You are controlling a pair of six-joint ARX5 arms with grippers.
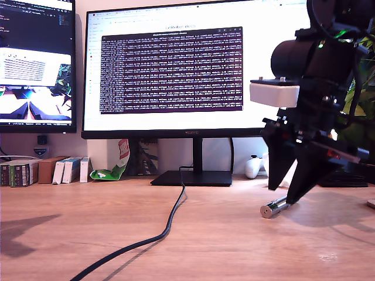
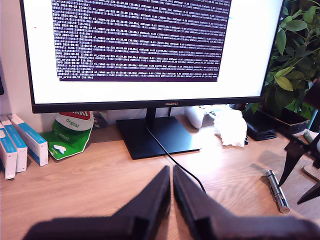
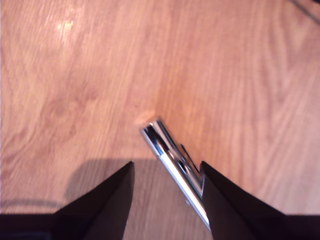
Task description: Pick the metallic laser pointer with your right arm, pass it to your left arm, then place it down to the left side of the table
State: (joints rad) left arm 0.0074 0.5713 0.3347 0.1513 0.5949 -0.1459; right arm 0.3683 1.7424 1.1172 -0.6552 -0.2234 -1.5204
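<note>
On the wooden surface (image 1: 88,234), my second end effector (image 3: 167,172) stands wide open astride the pointer (image 1: 273,208) at the exterior view's right, one finger (image 3: 225,200) touching its barrel, which runs slantwise between them. My first end effector (image 2: 171,175), nearly closed and empty, waits well apart.

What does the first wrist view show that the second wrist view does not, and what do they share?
Only the first wrist view shows the wide black-framed monitor, its flat black stand, the thin black cable, the green snack bag, the leafy green plant and my first hand, its tips nearly together. Both wrist views show my second hand, open astride the pointer. Both show the short shiny silver metal laser pointer lying on the light-brown wooden table.
</note>
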